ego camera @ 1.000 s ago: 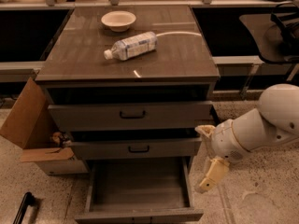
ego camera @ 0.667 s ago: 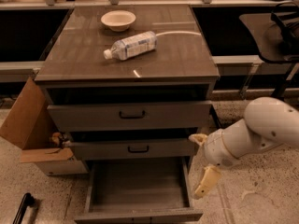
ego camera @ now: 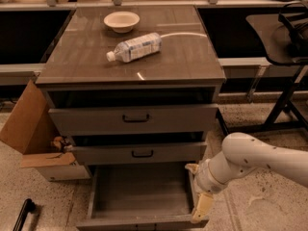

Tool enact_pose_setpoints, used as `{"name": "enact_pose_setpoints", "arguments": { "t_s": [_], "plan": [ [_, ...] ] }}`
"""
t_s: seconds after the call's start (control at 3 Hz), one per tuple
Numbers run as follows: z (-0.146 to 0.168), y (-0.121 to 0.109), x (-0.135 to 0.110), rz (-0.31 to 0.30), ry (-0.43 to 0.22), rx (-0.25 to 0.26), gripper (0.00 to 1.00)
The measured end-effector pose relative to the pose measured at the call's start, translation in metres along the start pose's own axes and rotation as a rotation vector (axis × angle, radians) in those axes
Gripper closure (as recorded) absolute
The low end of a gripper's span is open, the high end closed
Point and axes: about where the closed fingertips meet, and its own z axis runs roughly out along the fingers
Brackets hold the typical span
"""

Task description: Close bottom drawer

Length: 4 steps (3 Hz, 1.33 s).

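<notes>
Cream-coloured, blunt fingers of the end effector (ego camera: 194,193) stood spread wide apart below the front right corner of the counter (ego camera: 183,57), just beside the right wall of the bottom drawer (ego camera: 139,196). A smooth, rounded white arm (ego camera: 260,160) carried it. The drawer, a long grey box with a slim front panel, hung open beyond the front edge. On the glossy brown top a clear plastic bottle (ego camera: 134,47) lay on its side near the centre, and a round pale bowl (ego camera: 121,20) sat toward the back edge.

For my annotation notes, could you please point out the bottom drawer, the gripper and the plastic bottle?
bottom drawer (ego camera: 139,191), camera view, bare inner floor.
gripper (ego camera: 198,196), camera view, its middle, at drawer's right front corner.
plastic bottle (ego camera: 135,47), camera view, mid-body.
</notes>
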Motion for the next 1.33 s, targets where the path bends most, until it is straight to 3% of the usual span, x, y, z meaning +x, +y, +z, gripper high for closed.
{"name": "enact_pose_setpoints", "arguments": {
  "t_s": [0.33, 0.67, 1.0, 1.33],
  "plan": [
    [0.044, -0.002, 0.022, 0.009, 0.064, -0.023, 0.00],
    [0.044, -0.002, 0.022, 0.009, 0.064, -0.024, 0.00],
    [0.074, 0.001, 0.040, 0.006, 0.082, -0.080, 0.00],
    [0.116, 0.011, 0.073, 0.016, 0.116, -0.141, 0.00]
  ]
}}
